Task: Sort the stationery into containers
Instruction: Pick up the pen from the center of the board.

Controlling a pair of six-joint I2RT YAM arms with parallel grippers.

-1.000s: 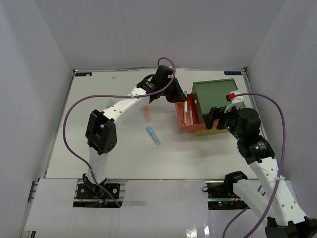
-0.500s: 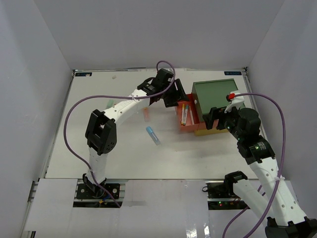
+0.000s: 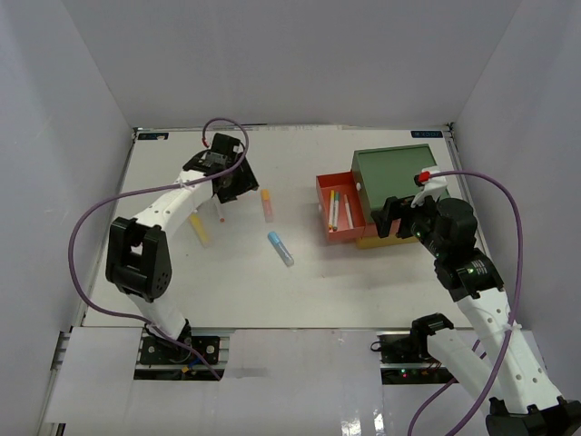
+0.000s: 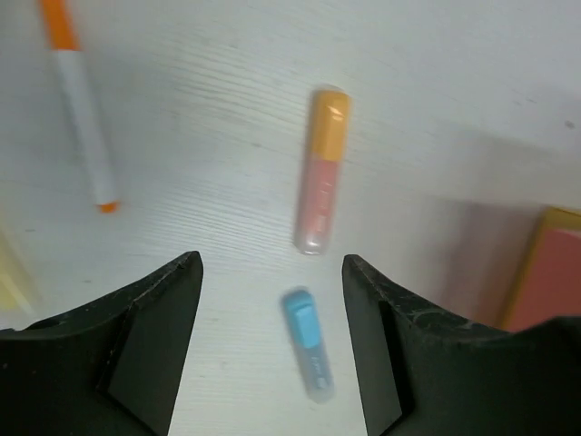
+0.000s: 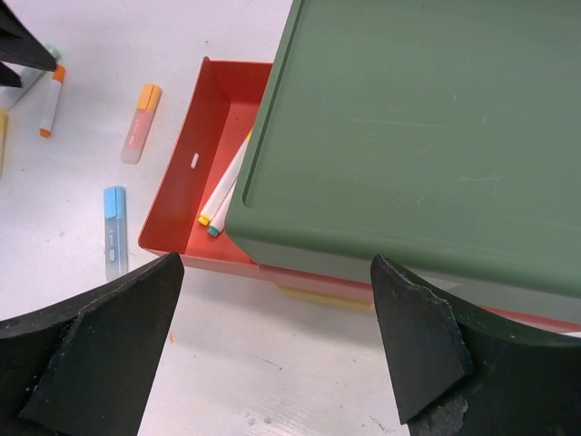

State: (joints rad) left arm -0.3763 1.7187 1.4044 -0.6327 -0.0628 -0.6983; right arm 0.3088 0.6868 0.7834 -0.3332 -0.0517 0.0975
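The containers are one stacked box with a green top (image 3: 395, 175), an open red-orange drawer (image 3: 323, 195) and a yellow bottom (image 5: 322, 296). Several thin pens (image 3: 338, 211) lie in the red drawer. Loose stationery lies on the white table: an orange-pink marker (image 3: 268, 204) (image 4: 322, 182), a blue marker (image 3: 280, 248) (image 4: 309, 350), a white pen with orange cap (image 4: 82, 104) and a yellow stick (image 3: 199, 229). My left gripper (image 3: 233, 187) (image 4: 270, 272) hovers open and empty above the table, left of the markers. My right gripper (image 3: 392, 216) (image 5: 277, 265) is open beside the box's front.
White walls close in the table on three sides. Purple cables loop from both arms. The open red drawer (image 5: 172, 213) juts left of the box toward the markers.
My left gripper opened over the red drawer, left a white pen in it, then swung left across the table. The right arm has not moved.
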